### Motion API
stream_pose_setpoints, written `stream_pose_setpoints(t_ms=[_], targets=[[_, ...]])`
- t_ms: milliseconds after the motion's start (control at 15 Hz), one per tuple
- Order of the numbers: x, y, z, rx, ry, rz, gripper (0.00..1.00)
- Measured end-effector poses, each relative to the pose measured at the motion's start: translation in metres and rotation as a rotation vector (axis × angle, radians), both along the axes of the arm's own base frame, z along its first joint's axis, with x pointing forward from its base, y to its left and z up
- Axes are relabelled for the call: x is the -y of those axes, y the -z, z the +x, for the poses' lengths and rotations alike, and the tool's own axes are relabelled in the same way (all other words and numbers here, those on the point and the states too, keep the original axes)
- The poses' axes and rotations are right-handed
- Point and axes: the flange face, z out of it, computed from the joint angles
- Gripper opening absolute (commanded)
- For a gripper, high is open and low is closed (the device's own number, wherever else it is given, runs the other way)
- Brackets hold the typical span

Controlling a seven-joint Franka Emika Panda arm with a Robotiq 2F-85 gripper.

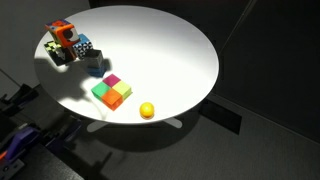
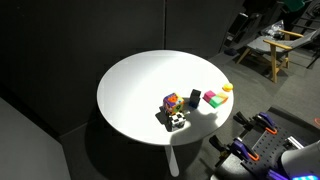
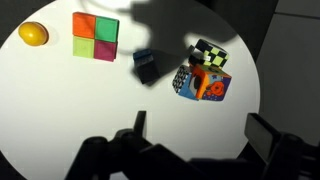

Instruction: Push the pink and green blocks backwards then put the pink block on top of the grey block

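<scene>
Fingers (image 3: 262,135) stand wide apart, empty (bases lost in darkness), and grey block (image 3: 146,66) shows dim.

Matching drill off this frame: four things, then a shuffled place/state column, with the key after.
Things:
1. pink block
2. grey block
3. yellow ball
4. gripper

Places or states:
A. stands alone between the four-cube square and the toy cluster
B. open, holding nothing
C. one corner of the square, touching its neighbours
D. apart from the square, on the side away from the grey block

Pairs: 1-C; 2-A; 3-D; 4-B
</scene>
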Motion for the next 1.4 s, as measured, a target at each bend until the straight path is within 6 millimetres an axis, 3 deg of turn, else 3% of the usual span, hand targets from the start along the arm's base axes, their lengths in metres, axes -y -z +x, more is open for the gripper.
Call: stream_pose_setpoints(t_ms=[600, 1400], targets=[[0.036, 0.055, 0.03, -0.097, 0.191, -0.002, 1.0], [0.061, 0.096, 0.04, -0.156, 0.239, -0.055, 1.0]])
